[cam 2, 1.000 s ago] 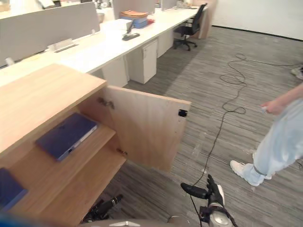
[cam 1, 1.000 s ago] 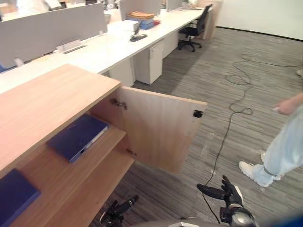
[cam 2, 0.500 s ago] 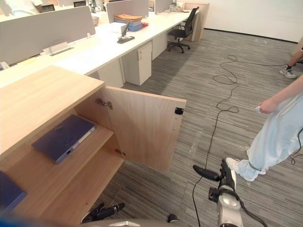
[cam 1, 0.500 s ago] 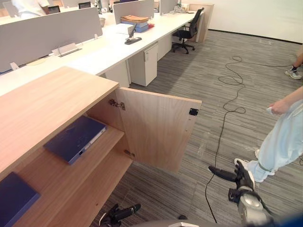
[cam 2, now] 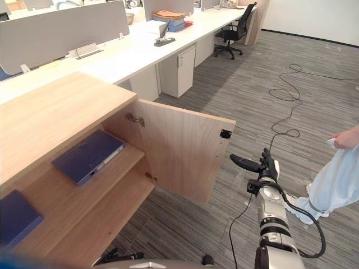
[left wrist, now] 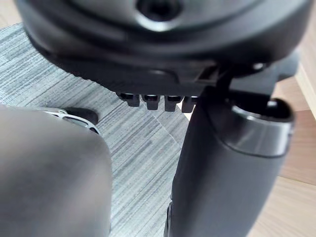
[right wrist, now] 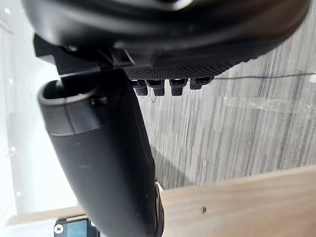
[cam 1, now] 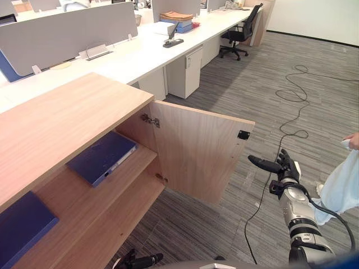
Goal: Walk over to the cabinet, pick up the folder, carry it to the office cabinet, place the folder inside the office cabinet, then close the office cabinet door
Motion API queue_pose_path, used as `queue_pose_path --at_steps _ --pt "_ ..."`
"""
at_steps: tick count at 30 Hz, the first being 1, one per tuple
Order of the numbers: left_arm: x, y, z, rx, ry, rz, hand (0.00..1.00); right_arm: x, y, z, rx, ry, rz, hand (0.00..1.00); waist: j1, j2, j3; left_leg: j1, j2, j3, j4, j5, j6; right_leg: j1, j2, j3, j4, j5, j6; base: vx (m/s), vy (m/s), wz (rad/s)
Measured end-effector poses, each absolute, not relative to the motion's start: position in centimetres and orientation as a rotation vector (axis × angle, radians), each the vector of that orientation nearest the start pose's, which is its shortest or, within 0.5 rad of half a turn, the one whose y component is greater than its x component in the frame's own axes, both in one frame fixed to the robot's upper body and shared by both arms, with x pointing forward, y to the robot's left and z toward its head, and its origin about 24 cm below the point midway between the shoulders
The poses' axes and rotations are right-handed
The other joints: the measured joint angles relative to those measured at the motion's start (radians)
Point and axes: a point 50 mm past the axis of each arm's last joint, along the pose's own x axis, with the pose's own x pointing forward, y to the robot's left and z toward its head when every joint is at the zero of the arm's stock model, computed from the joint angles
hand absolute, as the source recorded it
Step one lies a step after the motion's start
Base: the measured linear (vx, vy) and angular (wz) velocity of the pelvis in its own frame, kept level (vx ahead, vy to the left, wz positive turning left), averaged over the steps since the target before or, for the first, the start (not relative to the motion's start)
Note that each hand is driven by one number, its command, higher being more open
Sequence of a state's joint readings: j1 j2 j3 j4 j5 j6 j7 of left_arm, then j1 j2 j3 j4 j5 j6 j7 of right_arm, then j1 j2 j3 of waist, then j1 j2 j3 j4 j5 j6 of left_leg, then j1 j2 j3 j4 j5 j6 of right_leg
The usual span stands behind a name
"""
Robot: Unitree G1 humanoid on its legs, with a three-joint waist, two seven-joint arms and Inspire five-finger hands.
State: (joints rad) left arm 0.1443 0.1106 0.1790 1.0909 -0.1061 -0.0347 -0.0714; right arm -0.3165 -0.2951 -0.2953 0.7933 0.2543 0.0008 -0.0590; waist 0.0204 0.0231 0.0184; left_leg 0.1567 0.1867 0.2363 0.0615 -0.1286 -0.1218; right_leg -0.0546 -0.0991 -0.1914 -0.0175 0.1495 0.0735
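Observation:
A blue folder (cam 1: pixel 102 157) lies flat on the upper shelf of the wooden office cabinet (cam 1: pixel 67 117). The cabinet door (cam 1: pixel 202 151) stands wide open, swung out over the carpet. My right hand (cam 1: pixel 283 166) is raised just right of the door's free edge, apart from it, open with straight fingers and the thumb pointing at the door. In the right wrist view the thumb (right wrist: pixel 108 163) runs down to the door's wooden edge (right wrist: pixel 237 202). My left hand (cam 1: pixel 140 260) hangs low by the cabinet's foot, open and holding nothing.
A second blue folder (cam 1: pixel 22 221) lies on the shelf further left. A person in light trousers (cam 1: pixel 342 188) stands at the right, one hand (cam 1: pixel 353 140) out. Behind the cabinet runs a long white desk (cam 1: pixel 129 56) with a grey partition (cam 1: pixel 67 33) and an office chair (cam 1: pixel 241 33).
My right arm has reached forward and risen a little, to beside the door's free edge. The camera has shifted, and the person now stands further right.

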Motion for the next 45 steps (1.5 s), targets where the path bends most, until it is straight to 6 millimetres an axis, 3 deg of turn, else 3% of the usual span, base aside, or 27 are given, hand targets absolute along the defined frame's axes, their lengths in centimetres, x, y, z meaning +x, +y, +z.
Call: queue_pose_path --at_steps 3,7,16,21,31,35,36,37,40,43,44,45 --pt "5.7 21.3 -16.6 -0.131 1.169 0.258 1.0 28.2 -27.9 -2.7 0.253 0.402 -0.434 1.0 0.008 0.005 0.002 -0.002 -0.001 -0.007 0.0 0.001 0.0 0.003 -0.002 -0.006 -0.002 0.001 -0.001 -0.03 0.009 0.06" --pt "5.5 21.2 -16.7 -0.133 1.176 0.261 1.0 30.3 -27.1 -1.3 0.359 0.353 -0.409 1.0 0.013 0.011 0.015 -0.005 -0.001 -0.013 0.0 0.005 -0.001 0.004 -0.002 -0.01 -0.003 0.004 -0.004 -0.02 0.004 0.02" --pt "5.7 21.3 -16.7 -0.136 1.171 0.271 1.0 33.9 -24.7 2.3 0.328 0.256 -0.272 1.0 0.024 0.009 0.027 -0.016 -0.001 -0.036 -0.001 0.014 -0.002 0.005 -0.003 -0.025 -0.009 0.01 -0.009 -0.04 0.01 0.05" --pt "5.6 21.4 -16.7 -0.131 1.172 0.279 1.0 34.0 -24.6 2.4 0.317 0.255 -0.272 1.0 0.024 0.006 0.031 -0.019 -0.001 -0.04 -0.001 0.015 -0.002 0.006 -0.003 -0.026 -0.012 0.012 -0.01 -0.02 0.012 0.01" --pt "5.5 21.6 -16.6 -0.118 1.169 0.303 1.0 35.0 -24.5 4.1 -0.182 0.277 -0.11 1.0 0.018 0.005 0.054 -0.025 0.0 -0.04 -0.001 0.014 -0.002 0.008 0.004 -0.021 -0.04 0.029 -0.012 -0.02 0.012 -0.02" --pt "5.2 21.8 -16.6 -0.099 1.176 0.299 1.0 35.0 -24.3 4.6 -0.539 0.281 0.014 1.0 -0.008 0.002 0.056 -0.024 0.002 -0.037 -0.003 0.013 -0.003 0.007 0.008 -0.017 -0.045 0.03 -0.012 -0.01 0.007 -0.04" --pt "5.2 21.9 -16.6 -0.091 1.178 0.299 1.0 34.8 -24.1 5.1 -0.709 0.264 0.094 1.0 -0.021 0.0 0.057 -0.023 0.004 -0.031 -0.004 0.013 -0.004 0.006 0.011 -0.011 -0.051 0.033 -0.012 -0.02 0.008 -0.14" --pt "4.9 22.0 -16.6 -0.083 1.187 0.303 1.0 34.2 -23.8 5.5 -0.854 0.244 0.192 1.0 -0.03 -0.002 0.059 -0.021 0.008 -0.027 -0.004 0.012 -0.005 0.005 0.017 -0.006 -0.055 0.034 -0.013 -0.02 0.003 -0.16" --pt "4.7 22.2 -16.7 -0.058 1.197 0.297 1.0 32.3 -22.9 5.7 -1.046 0.195 0.392 1.0 -0.043 -0.006 0.058 -0.015 0.025 -0.022 -0.005 0.01 -0.01 0.004 0.036 0.008 -0.06 0.034 -0.015 0.0 -0.019 -0.18" --pt "4.4 22.4 -16.8 -0.065 1.209 0.314 1.0 29.1 -20.6 5.8 -1.087 0.142 0.676 1.0 -0.055 -0.009 0.056 -0.015 0.041 -0.008 0.006 0.009 -0.012 -0.006 0.059 0.032 -0.063 0.034 -0.026 0.0 -0.03 -0.28" --pt "4.4 22.5 -16.8 -0.077 1.214 0.327 1.0 27.2 -19.0 5.3 -0.998 0.142 0.834 1.0 -0.056 -0.012 0.054 -0.015 0.05 -0.005 0.012 0.009 -0.012 -0.009 0.069 0.041 -0.063 0.034 -0.032 0.01 -0.032 -0.25" --pt "4.5 22.5 -16.8 -0.082 1.213 0.329 1.0 26.8 -18.7 5.2 -0.975 0.144 0.863 1.0 -0.056 -0.013 0.054 -0.015 0.052 -0.005 0.013 0.009 -0.012 -0.009 0.071 0.041 -0.063 0.034 -0.033 0.0 -0.038 -0.17"
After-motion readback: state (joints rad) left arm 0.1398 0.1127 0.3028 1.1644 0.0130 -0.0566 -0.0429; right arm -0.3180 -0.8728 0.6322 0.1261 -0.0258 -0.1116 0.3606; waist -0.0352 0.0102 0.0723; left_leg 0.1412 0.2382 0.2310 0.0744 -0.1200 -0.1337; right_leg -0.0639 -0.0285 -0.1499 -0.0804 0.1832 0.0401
